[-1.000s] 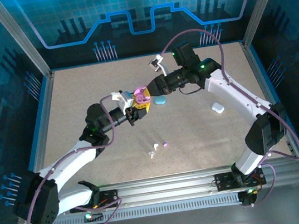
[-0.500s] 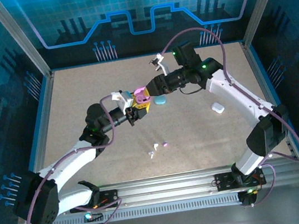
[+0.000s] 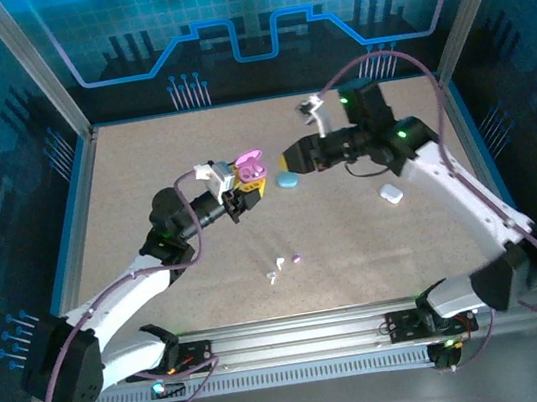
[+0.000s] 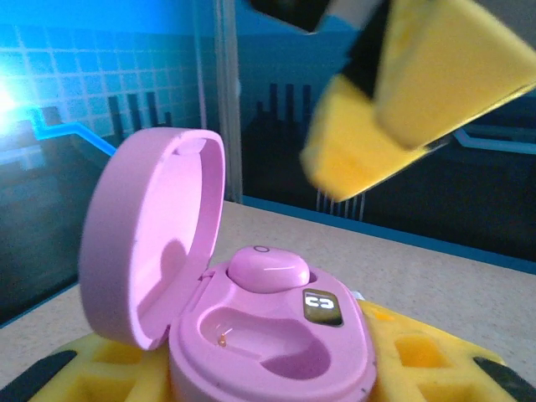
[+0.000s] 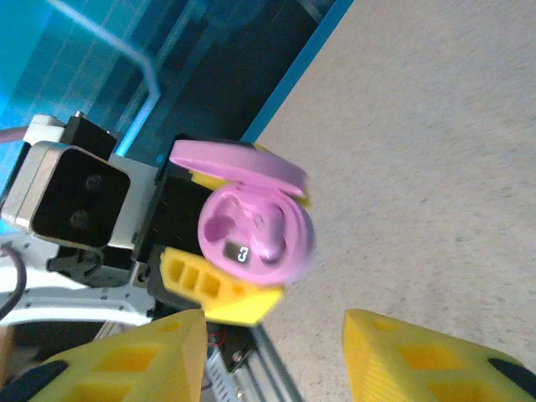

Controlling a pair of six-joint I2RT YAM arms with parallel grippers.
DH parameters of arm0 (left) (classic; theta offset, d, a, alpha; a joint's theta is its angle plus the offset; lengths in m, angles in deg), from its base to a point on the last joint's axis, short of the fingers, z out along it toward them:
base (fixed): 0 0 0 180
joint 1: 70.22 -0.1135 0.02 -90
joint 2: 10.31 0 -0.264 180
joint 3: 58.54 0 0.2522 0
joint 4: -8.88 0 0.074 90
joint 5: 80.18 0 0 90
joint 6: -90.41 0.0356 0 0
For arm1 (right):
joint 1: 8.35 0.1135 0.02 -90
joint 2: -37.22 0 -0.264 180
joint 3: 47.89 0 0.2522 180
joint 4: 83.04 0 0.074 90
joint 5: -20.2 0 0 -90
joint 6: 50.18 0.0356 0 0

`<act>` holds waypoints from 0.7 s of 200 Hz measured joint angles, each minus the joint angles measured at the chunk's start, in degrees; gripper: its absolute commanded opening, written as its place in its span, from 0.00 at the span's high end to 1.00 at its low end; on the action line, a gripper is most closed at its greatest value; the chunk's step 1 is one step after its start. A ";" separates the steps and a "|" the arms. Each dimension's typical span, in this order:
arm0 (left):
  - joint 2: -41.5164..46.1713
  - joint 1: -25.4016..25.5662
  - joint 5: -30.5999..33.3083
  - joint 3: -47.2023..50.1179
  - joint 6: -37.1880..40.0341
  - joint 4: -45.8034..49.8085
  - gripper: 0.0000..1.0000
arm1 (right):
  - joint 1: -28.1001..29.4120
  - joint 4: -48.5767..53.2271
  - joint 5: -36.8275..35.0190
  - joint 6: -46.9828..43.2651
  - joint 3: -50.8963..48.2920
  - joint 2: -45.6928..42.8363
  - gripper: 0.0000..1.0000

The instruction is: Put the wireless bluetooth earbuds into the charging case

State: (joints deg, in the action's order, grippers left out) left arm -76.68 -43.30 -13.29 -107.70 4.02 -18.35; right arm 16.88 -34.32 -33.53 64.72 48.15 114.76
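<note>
Left hand (image 3: 246,190) holds open pink case (image 4: 276,352), earbud (image 4: 268,270) apparently seated.

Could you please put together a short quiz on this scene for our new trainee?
1. True or false: the lid of the pink case is shut.
2. How many slots in that case are filled? A) none B) one C) two
3. Which gripper holds the case, and what does the other one hold?
Key: 1. False, the lid stands open. 2. B, one pink earbud is seated; the other slot is bare. 3. The left gripper holds it; the right gripper is open and holds nothing.
</note>
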 measured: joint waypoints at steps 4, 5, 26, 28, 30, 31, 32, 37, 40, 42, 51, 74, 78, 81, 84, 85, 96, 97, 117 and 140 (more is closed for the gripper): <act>0.17 0.00 0.63 0.00 0.04 0.00 0.66 | -0.48 -0.17 -0.76 0.33 -1.11 -1.31 0.55; 0.24 0.00 0.87 0.00 0.11 0.00 0.66 | -0.72 -0.26 -1.14 0.52 -1.60 -1.86 0.55; 1.16 0.00 3.93 0.04 0.85 -0.07 0.66 | -2.62 -1.40 -5.42 3.26 -8.72 -7.04 0.57; 1.25 0.00 4.20 0.09 0.90 -0.11 0.66 | -2.71 -1.49 -5.64 3.52 -9.22 -7.19 0.57; 1.36 0.00 4.48 0.13 0.96 -0.15 0.66 | -2.80 -1.51 -5.95 3.69 -9.90 -7.39 0.57; 1.40 0.00 4.52 0.15 0.98 -0.13 0.66 | -2.80 -1.49 -6.03 3.74 -10.16 -7.41 0.58; 1.49 0.00 4.72 0.20 1.01 -0.15 0.66 | -2.80 -1.53 -6.32 3.98 -10.62 -7.43 0.58; 1.75 0.00 5.33 0.37 1.05 -0.26 0.66 | -2.80 -1.53 -6.84 4.57 -12.02 -7.43 0.58; 1.92 0.00 5.60 0.48 1.05 -0.28 0.66 | -2.80 -1.55 -7.19 4.92 -12.98 -7.17 0.58; 2.01 0.00 5.79 0.57 1.07 -0.31 0.66 | -2.80 -1.55 -7.39 5.22 -13.68 -6.97 0.58; 2.49 0.00 6.49 0.92 1.16 -0.37 0.66 | -2.60 -1.33 -8.00 6.08 -16.31 -5.42 0.59; 3.52 0.00 8.13 1.60 1.31 -0.50 0.66 | 0.61 -0.55 -10.16 5.99 -21.14 1.70 0.59; 3.65 0.00 8.37 1.66 1.33 -0.52 0.66 | 1.44 -0.20 -10.60 5.81 -21.42 2.91 0.58; 3.80 0.00 8.46 1.73 1.36 -0.55 0.66 | 2.38 0.17 -11.02 5.29 -21.46 4.11 0.58; 3.91 0.00 8.59 1.79 1.38 -0.57 0.66 | 3.21 0.63 -11.56 5.01 -21.46 5.14 0.58; 3.96 0.00 8.59 1.79 1.40 -0.57 0.66 | 3.45 0.70 -11.69 4.83 -21.46 5.44 0.58; 4.50 0.00 9.03 1.86 1.44 -0.50 0.65 | 6.84 2.16 -13.42 2.69 -20.76 9.33 0.58; 4.57 0.00 9.05 1.86 1.46 -0.50 0.65 | 7.06 2.25 -13.53 2.58 -20.70 9.60 0.58; 5.92 0.00 9.66 1.88 1.46 -0.52 0.65 | 12.02 4.59 -15.54 -1.99 -17.09 16.68 0.57; 7.65 0.00 10.08 1.92 1.64 -0.44 0.65 | 15.08 5.05 -17.22 -6.21 -13.49 22.95 0.55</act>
State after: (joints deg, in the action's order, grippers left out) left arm -69.03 -43.30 -3.22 -105.78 5.66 -18.79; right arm 31.96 -29.27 -50.76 58.52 34.67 137.70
